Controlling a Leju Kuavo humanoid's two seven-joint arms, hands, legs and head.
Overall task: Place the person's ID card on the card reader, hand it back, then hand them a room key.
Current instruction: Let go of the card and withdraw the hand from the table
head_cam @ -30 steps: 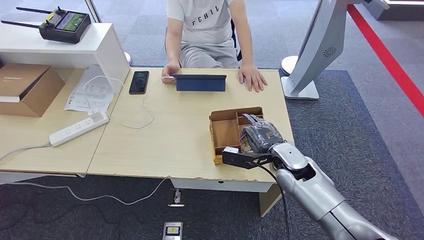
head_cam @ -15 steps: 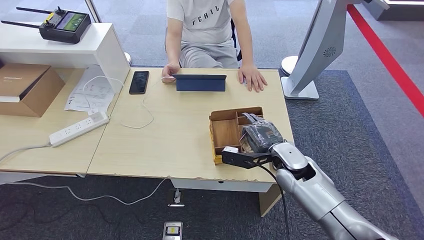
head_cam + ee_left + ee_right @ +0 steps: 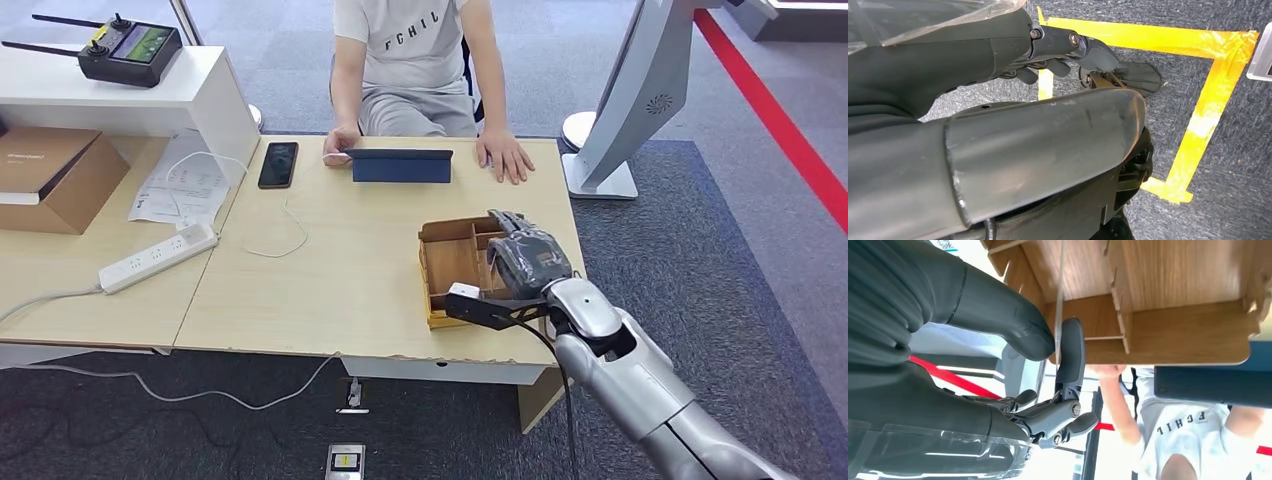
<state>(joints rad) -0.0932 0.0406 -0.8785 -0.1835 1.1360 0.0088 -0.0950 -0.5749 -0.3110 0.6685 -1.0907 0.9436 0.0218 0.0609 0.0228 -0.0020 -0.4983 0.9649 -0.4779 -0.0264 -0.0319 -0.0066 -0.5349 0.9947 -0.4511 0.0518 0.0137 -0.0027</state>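
Your head view looks forward and down from high on the body, taking in the whole surface (image 3: pixel 330 270) and the seated person (image 3: pixel 420 70) at its far edge. Your right wrist view sits close behind the right robot hand (image 3: pixel 1048 380), turned, sharing the wooden box (image 3: pixel 455 265) and person. Your left wrist view faces the floor (image 3: pixel 1228 165).
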